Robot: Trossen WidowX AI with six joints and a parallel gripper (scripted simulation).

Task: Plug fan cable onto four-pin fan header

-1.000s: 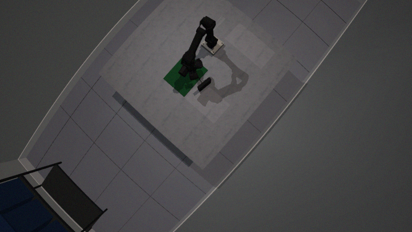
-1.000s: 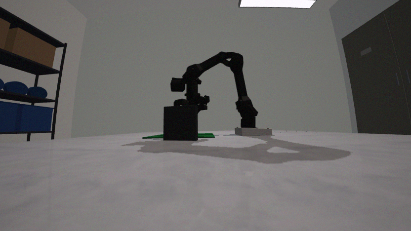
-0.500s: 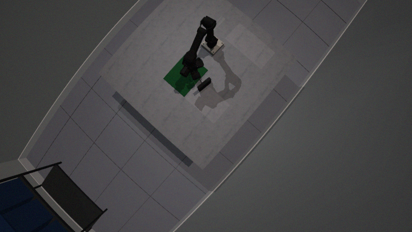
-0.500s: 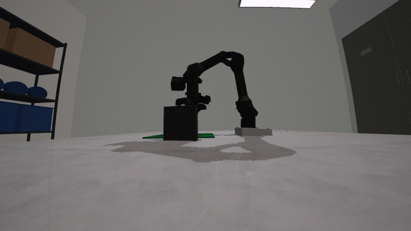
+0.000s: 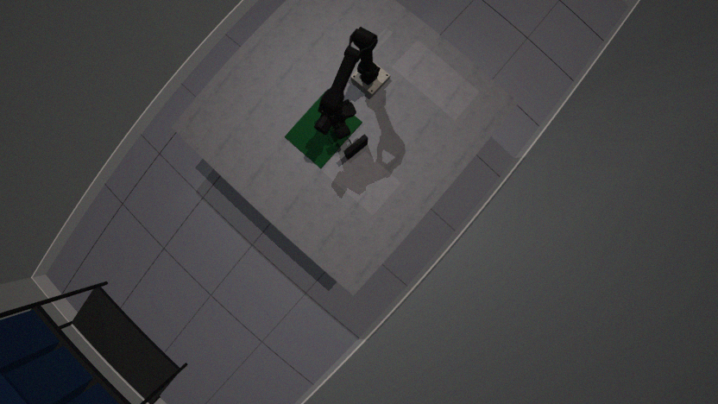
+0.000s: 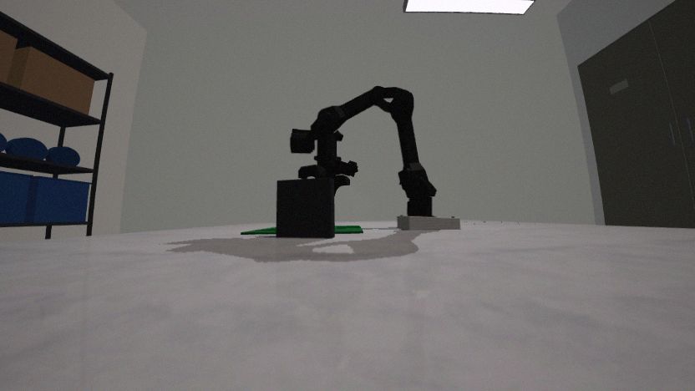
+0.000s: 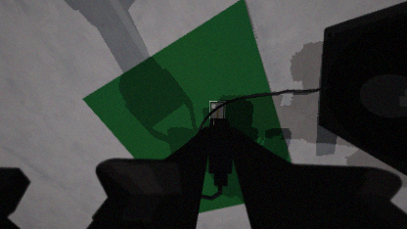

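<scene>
Pale, marbled tabletop (image 5: 241, 150) (image 6: 437, 316) (image 7: 39, 98) spreads under the robot, with a dark storage rack (image 6: 99, 155) at nine o'clock in the exterior view and a tall cupboard (image 6: 636, 121) toward two o'clock. From above, the green board (image 5: 304, 133) (image 6: 351, 229) (image 7: 196, 64) lies flat beneath the gripper (image 5: 333, 120) (image 6: 324, 170) (image 7: 219, 124); the arm's pale base plate (image 5: 371, 91) (image 6: 437, 223) sits between one and two o'clock from it. Just beside the board, at four o'clock, the black fan (image 5: 355, 146) (image 6: 305, 209) (image 7: 342, 73) stands upright.

The gripper points down, its fingers clamped on the dark plug (image 7: 220, 163). In the wrist view, the pale-rimmed header (image 7: 214, 106) shows at twelve o'clock, right by the fingertips, partly covered by them. A thin black cable (image 7: 245, 98) curves past it toward three o'clock, reaching the fan. Whether the plug touches the header, I cannot tell.
</scene>
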